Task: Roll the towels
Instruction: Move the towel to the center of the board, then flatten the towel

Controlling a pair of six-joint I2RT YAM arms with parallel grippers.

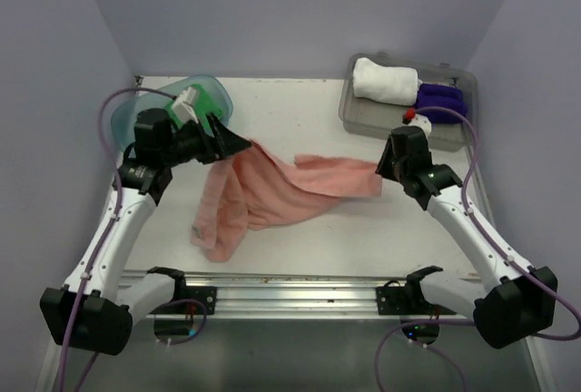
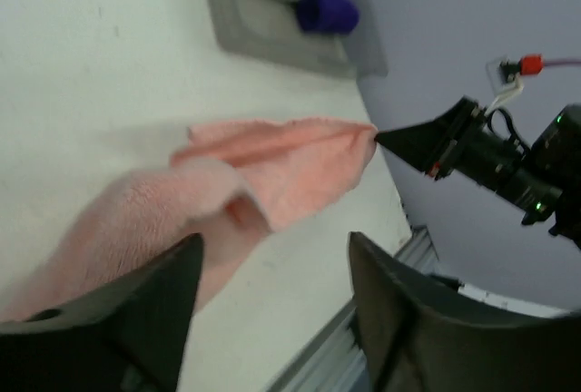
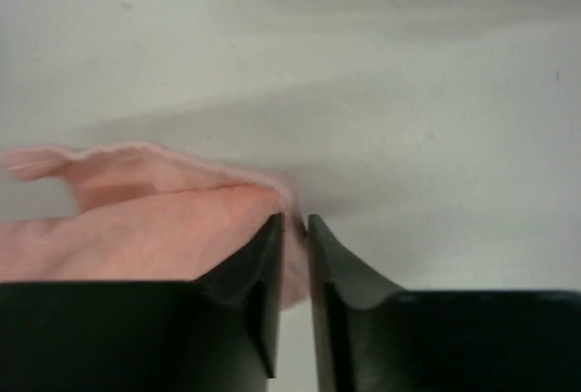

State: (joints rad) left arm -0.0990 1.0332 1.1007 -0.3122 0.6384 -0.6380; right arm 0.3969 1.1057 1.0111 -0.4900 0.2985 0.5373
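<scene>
A pink towel [image 1: 272, 191] lies crumpled across the middle of the table, stretched from left to right. My right gripper [image 1: 383, 167] is shut on its right corner; in the right wrist view the towel [image 3: 136, 220] is pinched between the jaws [image 3: 296, 224]. My left gripper [image 1: 238, 142] is open at the towel's upper left end; in the left wrist view the towel [image 2: 227, 183] lies ahead of the spread gripper [image 2: 272, 256], nothing between the jaws. A rolled white towel [image 1: 385, 81] lies in the grey tray [image 1: 363, 115] at the back right.
A purple rolled towel [image 1: 440, 100] lies beside the white one in the tray. A green bowl-like container [image 1: 209, 93] stands at the back left behind the left arm. A metal rail [image 1: 290, 288] runs along the near table edge. Lilac walls enclose the table.
</scene>
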